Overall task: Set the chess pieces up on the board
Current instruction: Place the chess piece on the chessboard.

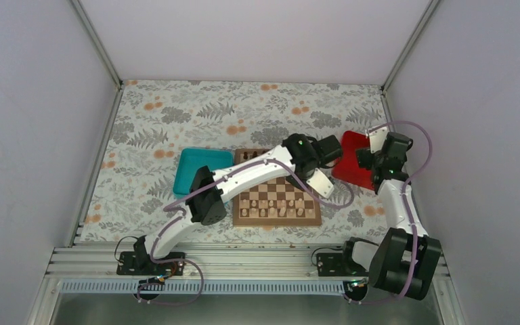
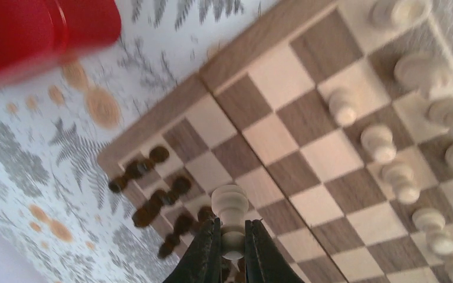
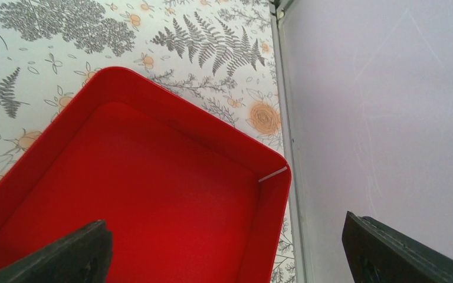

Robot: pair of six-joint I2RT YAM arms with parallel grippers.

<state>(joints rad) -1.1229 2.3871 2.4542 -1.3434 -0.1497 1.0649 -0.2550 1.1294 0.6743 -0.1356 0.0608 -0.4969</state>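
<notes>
pale pawn gripped over the board

on the floral worktop [image 1: 176, 115] a teal tray [image 1: 200, 169] is seen at the left, with the board [image 1: 277, 221] just beside it. the left claw [image 2: 231, 239] is clenched on a pale pawn [image 2: 230, 203], held above the board near the dark pieces [image 2: 153, 206]. other pale chess pieces [image 2: 380, 144] are stood in rows on the near squares. at the right, the right claw [image 3: 224, 236] is spread wide over the red box [image 3: 171, 194].

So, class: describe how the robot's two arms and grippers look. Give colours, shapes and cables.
The left arm and right arm have white rounded links joined by chunky black joints, each trailed by a thin purple cable. A green light shows near each wrist. The left gripper and right gripper have dark, tapering fingers.
</notes>
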